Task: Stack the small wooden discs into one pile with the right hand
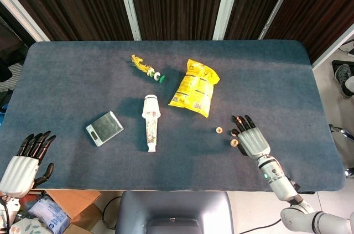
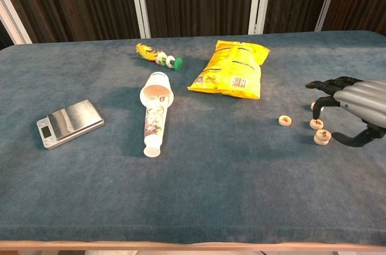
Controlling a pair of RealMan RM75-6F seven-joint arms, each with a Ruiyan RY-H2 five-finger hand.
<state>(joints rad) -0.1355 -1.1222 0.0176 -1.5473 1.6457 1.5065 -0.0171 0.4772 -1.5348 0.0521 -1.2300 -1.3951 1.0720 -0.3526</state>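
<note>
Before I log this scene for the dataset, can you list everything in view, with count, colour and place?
wooden discs: four places visible, tan; near right, by the right hand; the nearest looks like two stacked.
chip bag: one, yellow; far centre-right, lying flat.
paper cup: one, white, with a printed tube sticking out; centre, on its side.
scale: one, silver; near left.
feather toy: one, yellow, green and white; far centre.
table: one, blue-grey cloth.
left hand: over the table's near left corner, holding nothing.
right hand: over the discs, fingers apart, holding nothing.
</note>
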